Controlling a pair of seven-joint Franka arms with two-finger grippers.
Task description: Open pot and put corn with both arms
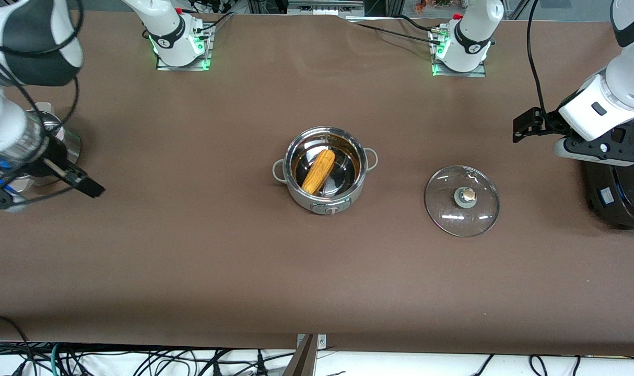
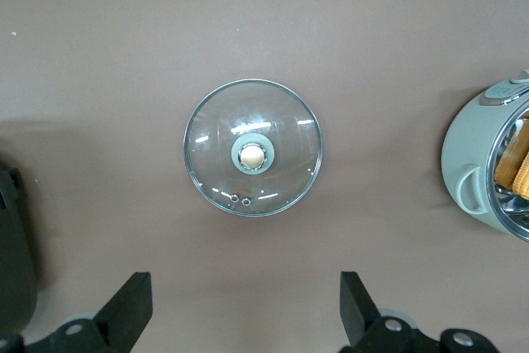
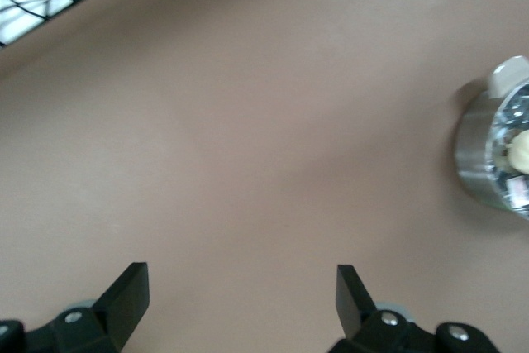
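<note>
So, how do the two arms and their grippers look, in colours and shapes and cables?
Both arms are white, rounded segments with black joint bands; green lights glow at their bases. The left arm carries a black cable and a white wrist block. The right arm has black cables looping around it. The left gripper and the right gripper each show two black, wedge-shaped fingers.

Robotics lab: bolted arm bases (image 1: 181, 44), loose cables (image 1: 139, 360).

The steel pot (image 1: 325, 171) stands open mid-table — corn (image 1: 318, 171) lies slanted inside. Its glass lid (image 1: 462, 200) rests knob-up beside it, toward the left arm's end.
</note>
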